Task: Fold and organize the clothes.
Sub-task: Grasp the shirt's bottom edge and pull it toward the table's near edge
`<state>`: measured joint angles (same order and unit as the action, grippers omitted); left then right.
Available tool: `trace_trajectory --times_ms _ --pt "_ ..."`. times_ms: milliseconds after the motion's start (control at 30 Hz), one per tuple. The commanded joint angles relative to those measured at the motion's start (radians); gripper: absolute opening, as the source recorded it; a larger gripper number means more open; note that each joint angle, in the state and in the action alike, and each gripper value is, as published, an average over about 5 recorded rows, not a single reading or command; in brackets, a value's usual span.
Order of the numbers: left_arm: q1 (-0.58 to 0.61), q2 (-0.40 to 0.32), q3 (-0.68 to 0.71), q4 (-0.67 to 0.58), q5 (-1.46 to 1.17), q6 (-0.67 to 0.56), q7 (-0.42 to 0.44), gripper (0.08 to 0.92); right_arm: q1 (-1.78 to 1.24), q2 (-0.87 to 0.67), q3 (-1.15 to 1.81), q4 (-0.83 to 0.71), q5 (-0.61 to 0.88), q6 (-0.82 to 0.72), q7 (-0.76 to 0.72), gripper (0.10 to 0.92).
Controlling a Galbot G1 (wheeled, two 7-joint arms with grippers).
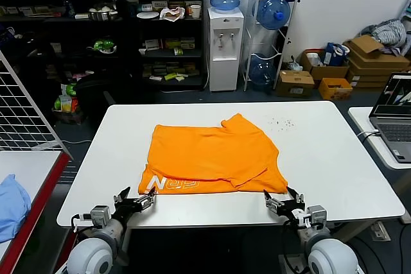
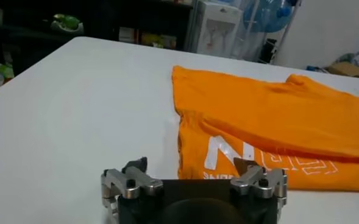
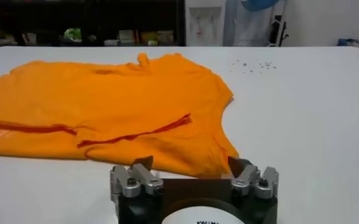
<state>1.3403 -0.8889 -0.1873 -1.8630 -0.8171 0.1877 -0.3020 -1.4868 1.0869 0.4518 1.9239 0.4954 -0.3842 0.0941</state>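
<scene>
The clothes are one bright orange T-shirt (image 1: 212,155), lying folded on the white table (image 1: 334,158) with white lettering (image 1: 168,185) along its near edge. My left gripper (image 1: 142,200) is at the near left corner of the T-shirt (image 2: 270,122). It is open, and the lettered hem lies between its fingertips (image 2: 190,165). My right gripper (image 1: 282,198) is at the near right corner, also open. In the right wrist view the T-shirt (image 3: 118,103) tapers to a corner that lies between this gripper's fingertips (image 3: 190,163).
A light blue cloth (image 1: 11,205) lies on a side table at the left, in front of a wire grid (image 1: 26,113). A laptop (image 1: 398,117) stands on a table at the right. Small dark specks (image 1: 280,122) dot the far right of the table.
</scene>
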Motion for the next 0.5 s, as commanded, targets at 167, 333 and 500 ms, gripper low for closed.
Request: trace_trajectory --times_ms 167,333,500 --pt "0.002 0.001 0.005 0.007 0.011 -0.004 0.006 0.641 -0.003 -0.006 0.007 -0.007 0.006 0.007 -0.006 0.484" --pt "0.004 0.003 0.005 0.002 0.012 -0.005 0.003 0.493 -0.009 -0.007 0.009 0.0 0.006 0.012 -0.004 0.346" --pt "0.008 0.007 0.004 -0.012 0.016 -0.01 -0.002 0.346 -0.016 -0.01 0.011 0.009 0.008 0.021 0.002 0.198"
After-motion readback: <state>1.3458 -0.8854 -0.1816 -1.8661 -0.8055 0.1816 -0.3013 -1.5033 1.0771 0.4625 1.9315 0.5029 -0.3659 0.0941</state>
